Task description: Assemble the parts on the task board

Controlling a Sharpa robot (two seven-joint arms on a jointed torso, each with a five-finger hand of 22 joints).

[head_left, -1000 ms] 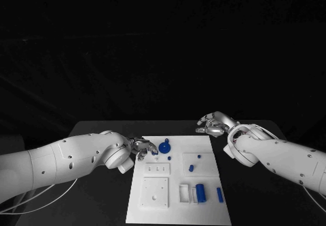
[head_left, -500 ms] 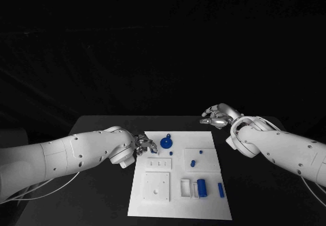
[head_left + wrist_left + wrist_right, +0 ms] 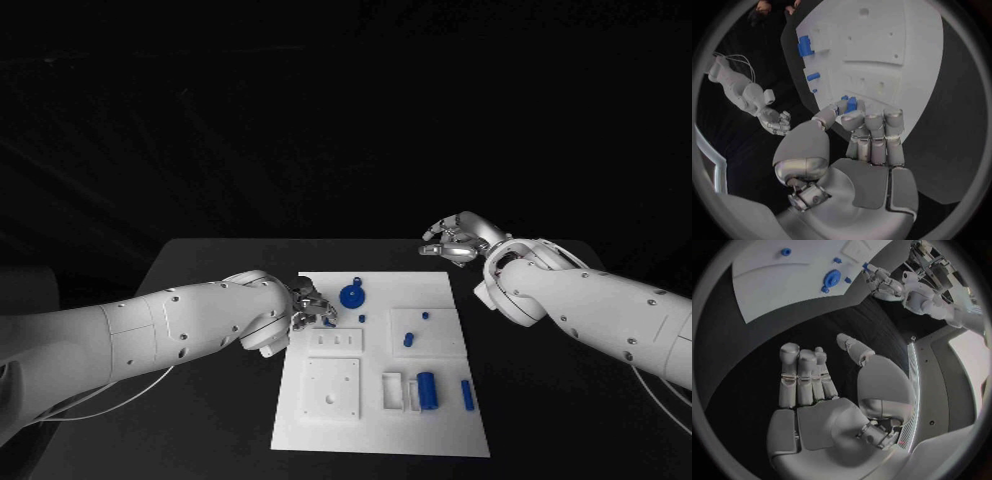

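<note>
Left hand: the left hand (image 3: 856,150) sits at the task board's 9 o'clock edge, fingers curled in, pinching a small blue part (image 3: 851,104) between thumb and fingertips.
Right hand: the right hand (image 3: 456,243) hovers off the board's 1 o'clock corner above the black table (image 3: 216,260), fingers loosely apart, holding nothing.
Task board: the white task board (image 3: 447,420) lies at the table's centre.
Parts: a round blue piece (image 3: 352,295) near 11 o'clock; small blue pegs (image 3: 408,339) mid-board; a blue cylinder (image 3: 427,388) and a blue bar (image 3: 467,392) toward 5 o'clock.
</note>
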